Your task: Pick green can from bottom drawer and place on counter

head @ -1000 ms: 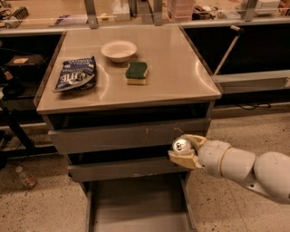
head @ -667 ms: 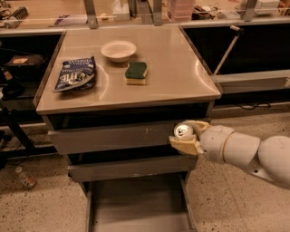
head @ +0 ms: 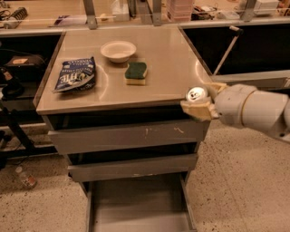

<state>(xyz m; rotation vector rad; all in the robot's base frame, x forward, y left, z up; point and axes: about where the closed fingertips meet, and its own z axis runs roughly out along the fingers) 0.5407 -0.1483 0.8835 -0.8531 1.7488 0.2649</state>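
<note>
Tan two-finger gripper (head: 200, 101) clamped on small green can with silver top (head: 196, 94), hanging right at front-right corner of shiny pale steel counter (head: 172, 59). Wide grey metal bottom drawer (head: 136, 206) open below. Green-yellow sponge (head: 136, 73) mid-counter.

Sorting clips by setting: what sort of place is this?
Likely a lab or office workspace: a steel counter over drawers, benches behind, speckled floor. The claw grips the green can at the counter's front right corner.
</note>
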